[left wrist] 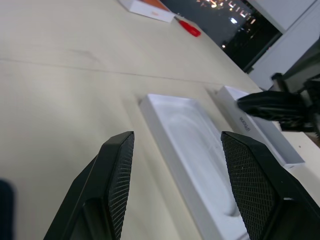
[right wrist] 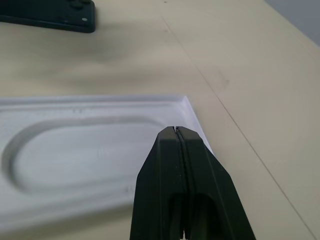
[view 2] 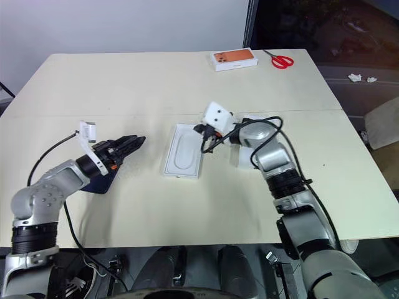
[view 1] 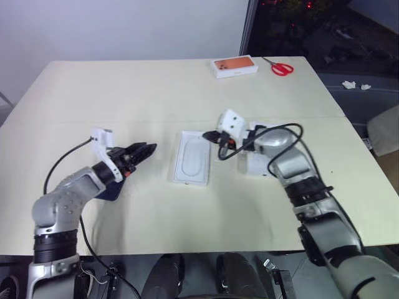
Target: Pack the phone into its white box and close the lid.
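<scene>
Phone (view 2: pixel 100 181) mostly hidden under wide-apart left claw (view 2: pixel 138 142), right claw (right wrist: pixel 176 131) pinched closed, empty.

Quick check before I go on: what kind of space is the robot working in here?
Most likely an office or lab at night. A plain cream work table stands by a white wall and a dark window with lights outside. Red-handled scissors and an orange-topped box lie at the far edge.

On the tabletop (view 1: pixel 156 87) there is one flat white insert (view 1: pixel 192 158), one white box (view 1: pixel 255 163), one orange-topped box (view 1: pixel 235 66) and one pair of red scissors (view 1: pixel 282 67). There is one dark phone (right wrist: pixel 47 15).
</scene>
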